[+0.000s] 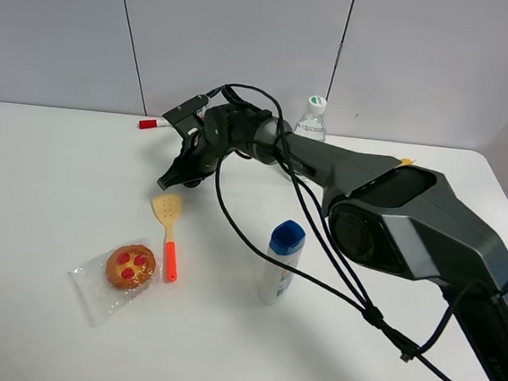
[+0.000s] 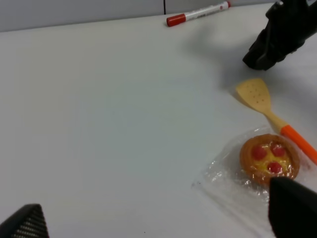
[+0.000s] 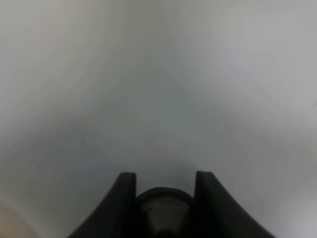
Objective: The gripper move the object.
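Nothing sitting between right end effector (image 3: 166, 181) fingers, fully shut; tip hovering near spatula (image 1: 167, 214); left end effector (image 2: 158, 218) gaping, well apart.

right arm (image 1: 328, 166): stretched across middle | right claw (image 1: 167, 180): low, shut, empty | left claw (image 2: 158, 220): spread wide
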You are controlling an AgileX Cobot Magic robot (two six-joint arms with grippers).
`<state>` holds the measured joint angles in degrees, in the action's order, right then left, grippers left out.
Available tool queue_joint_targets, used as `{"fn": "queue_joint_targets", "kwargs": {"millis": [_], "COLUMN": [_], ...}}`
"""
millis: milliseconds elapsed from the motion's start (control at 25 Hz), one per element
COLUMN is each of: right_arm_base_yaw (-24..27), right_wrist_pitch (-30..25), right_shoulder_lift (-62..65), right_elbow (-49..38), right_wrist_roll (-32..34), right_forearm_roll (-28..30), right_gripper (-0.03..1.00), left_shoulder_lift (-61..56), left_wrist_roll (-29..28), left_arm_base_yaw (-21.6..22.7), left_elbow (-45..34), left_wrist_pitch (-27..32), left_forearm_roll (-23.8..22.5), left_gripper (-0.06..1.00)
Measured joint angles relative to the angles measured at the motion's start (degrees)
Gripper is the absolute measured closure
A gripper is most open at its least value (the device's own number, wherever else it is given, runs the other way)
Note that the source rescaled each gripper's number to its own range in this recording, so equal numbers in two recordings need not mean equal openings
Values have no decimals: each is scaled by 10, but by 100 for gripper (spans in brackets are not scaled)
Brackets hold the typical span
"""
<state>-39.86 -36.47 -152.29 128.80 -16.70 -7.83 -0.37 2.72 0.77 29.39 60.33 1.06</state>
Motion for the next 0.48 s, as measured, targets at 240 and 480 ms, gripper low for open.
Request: {"fn": "queue_joint_targets", "kwargs": {"millis": [240,480], "right_arm_base_yaw": [0,0], "right_wrist_pitch": [-14,-28], "right_shoulder_lift": [10,57], "right_elbow": [0,0], "right_wrist_roll": [0,0], "right_forearm_roll": [1,1], "right_gripper": [97,97], "left_shoulder_lift": [0,0], "left_wrist_roll": [0,0], "left_arm_base_yaw": [0,0], "left_elbow": [0,0], "left_wrist_pitch": [0,0], "left_forearm_roll": [0,0], "left_gripper": [-6,-6]}}
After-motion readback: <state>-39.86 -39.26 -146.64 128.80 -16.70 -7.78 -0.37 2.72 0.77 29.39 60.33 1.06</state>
